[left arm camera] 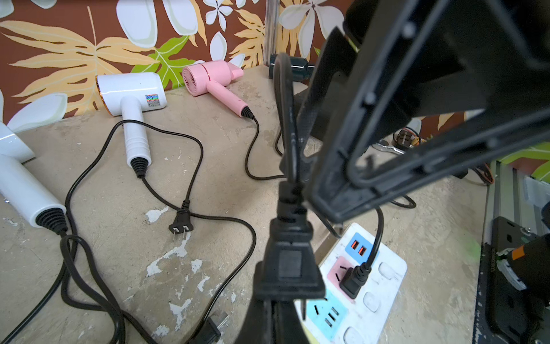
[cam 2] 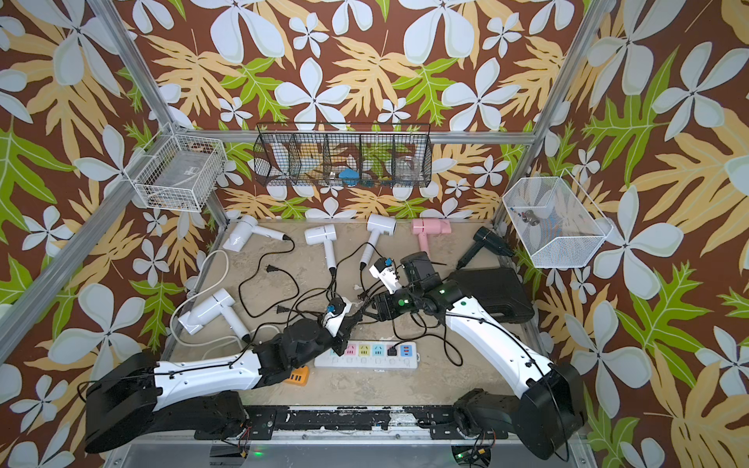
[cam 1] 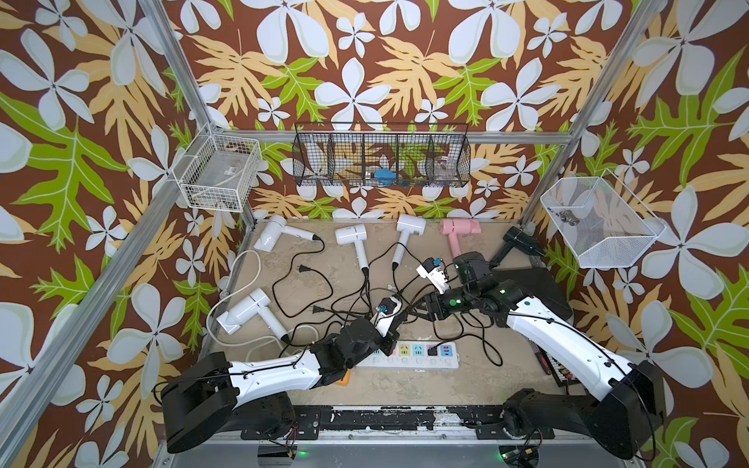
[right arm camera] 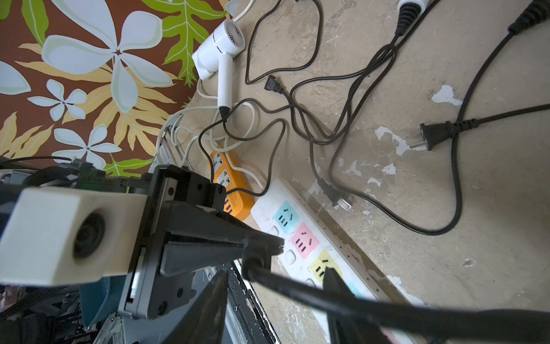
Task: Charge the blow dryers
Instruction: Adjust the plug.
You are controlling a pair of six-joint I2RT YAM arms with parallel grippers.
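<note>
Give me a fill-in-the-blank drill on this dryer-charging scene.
The left claw is shut on a black ____.
One cord is already plugged into the white power strip's ____ socket.
The table holds ____ white blow dryers.
Next to that strip lies a second, ____ power strip.
Missing words: plug; pink; four; orange.

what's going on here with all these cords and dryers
Two robot arms are plugging in blow dryers that lie around the table. The left gripper is shut on a black plug close to the white power strip. The right gripper is open, with that plug's cord running between its fingers. One other plug already sits in the strip, and several loose plugs lie unplugged on the table.
</note>
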